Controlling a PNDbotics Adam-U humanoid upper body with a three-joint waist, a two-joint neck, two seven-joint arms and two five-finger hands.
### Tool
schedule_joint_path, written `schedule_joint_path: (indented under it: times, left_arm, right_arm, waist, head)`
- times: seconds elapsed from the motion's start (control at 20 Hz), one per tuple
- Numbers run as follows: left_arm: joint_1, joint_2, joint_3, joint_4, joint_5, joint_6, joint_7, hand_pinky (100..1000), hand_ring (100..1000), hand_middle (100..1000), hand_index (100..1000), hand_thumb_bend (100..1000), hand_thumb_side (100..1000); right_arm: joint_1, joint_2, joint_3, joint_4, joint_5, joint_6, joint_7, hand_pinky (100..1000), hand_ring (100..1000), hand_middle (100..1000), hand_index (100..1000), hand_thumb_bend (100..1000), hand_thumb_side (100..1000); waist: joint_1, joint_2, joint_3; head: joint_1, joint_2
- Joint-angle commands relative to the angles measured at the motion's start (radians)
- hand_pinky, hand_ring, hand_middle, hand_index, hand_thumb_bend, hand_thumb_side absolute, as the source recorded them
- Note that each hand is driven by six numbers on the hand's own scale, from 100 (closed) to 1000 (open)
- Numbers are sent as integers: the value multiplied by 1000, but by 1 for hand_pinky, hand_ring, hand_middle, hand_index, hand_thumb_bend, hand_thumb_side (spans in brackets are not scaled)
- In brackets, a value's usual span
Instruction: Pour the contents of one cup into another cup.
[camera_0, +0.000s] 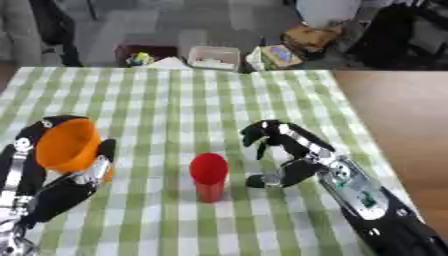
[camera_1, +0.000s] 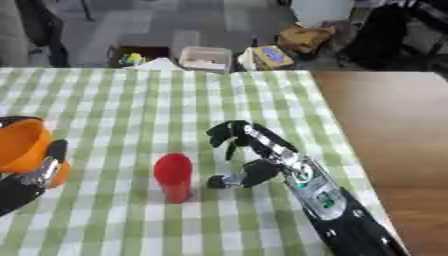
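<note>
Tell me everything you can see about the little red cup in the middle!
The small red plastic-looking cup stands upright on the green-and-white checked tablecloth, near the table's middle. It is plain, round-mouthed and narrower at the base; what is inside cannot be seen. Nothing touches it: the robot's black right hand is open just to its right, and the left hand holds a bigger orange cup, tilted, to its left.
</note>
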Motion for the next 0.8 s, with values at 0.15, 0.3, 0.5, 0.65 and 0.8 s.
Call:
schedule_joint_path:
  times: [0.15, 0.3, 0.5, 0.65, 0.8]
  left_arm:
    - [-15, 24, 6, -27, 7, 5, -6, 100, 657, 395, 611, 100, 120]
    - [-17, 24, 5, -31, 9, 6, -8, 100, 658, 395, 611, 100, 120]
    - [-21, 23, 3, -36, 13, 8, -10, 100, 659, 396, 611, 100, 119]
    - [-23, 22, 1, -39, 15, 11, -12, 100, 660, 396, 611, 100, 118]
    - [-25, 20, 0, -43, 16, 13, -15, 100, 660, 397, 611, 100, 117]
  right_arm:
    - [-36, 4, -2, 31, 31, -22, 2, 511, 719, 666, 794, 717, 282]
    - [-56, 12, 3, 40, 38, -29, 9, 514, 719, 666, 795, 716, 282]
    - [-78, 23, 8, 56, 50, -35, 17, 521, 722, 668, 795, 717, 284]
    - [-90, 30, 12, 71, 60, -41, 24, 546, 728, 670, 796, 719, 288]
    - [-98, 42, 15, 90, 71, -46, 29, 563, 733, 674, 796, 719, 292]
  waist:
    - [4, -23, 3]
    - [5, -25, 6]
    - [6, -27, 11]
    - [7, -28, 14]
    - [9, -28, 20]
  head:
    - [-5, -9]
    - [-7, -10]
    - [-9, -11]
    - [-11, -12]
    - [-10, -14]
